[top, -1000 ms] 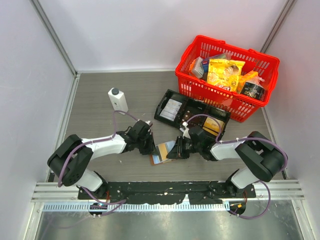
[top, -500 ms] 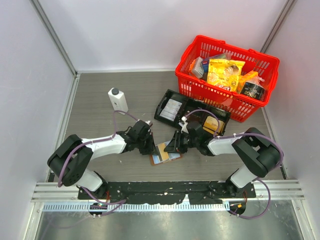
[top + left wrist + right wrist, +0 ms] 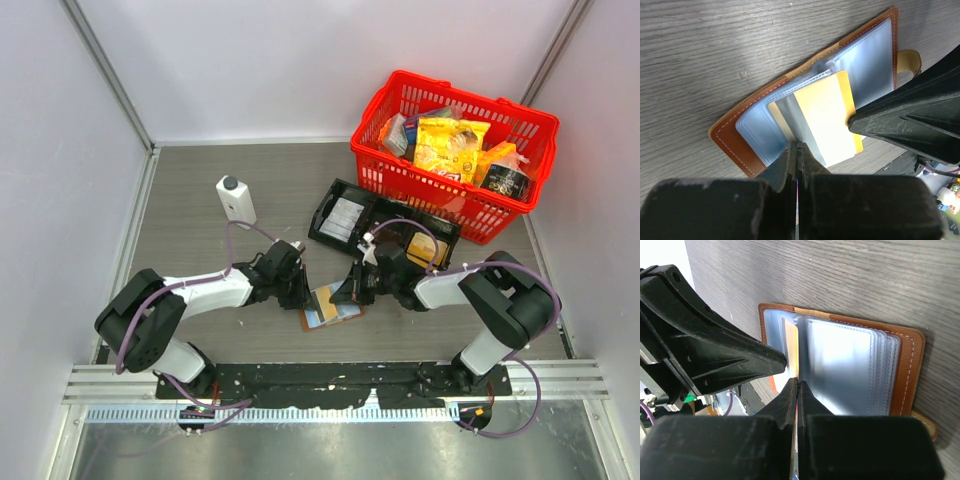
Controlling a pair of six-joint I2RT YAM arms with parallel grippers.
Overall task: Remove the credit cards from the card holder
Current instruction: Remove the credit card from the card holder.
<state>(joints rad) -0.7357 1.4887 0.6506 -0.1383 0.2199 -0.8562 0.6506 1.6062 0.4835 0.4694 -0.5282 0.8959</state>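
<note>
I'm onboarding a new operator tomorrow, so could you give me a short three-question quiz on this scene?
1. True or false: the card holder lies closed on the table.
2. Which colours show on the credit card sticking out of the pockets? A) yellow and white B) green C) black
3. In the wrist views, how do the jaws of the left gripper and the right gripper stand?
Key: 1 false, it lies open. 2 A. 3 Both pressed together; the right seems to pinch the card's edge.
</note>
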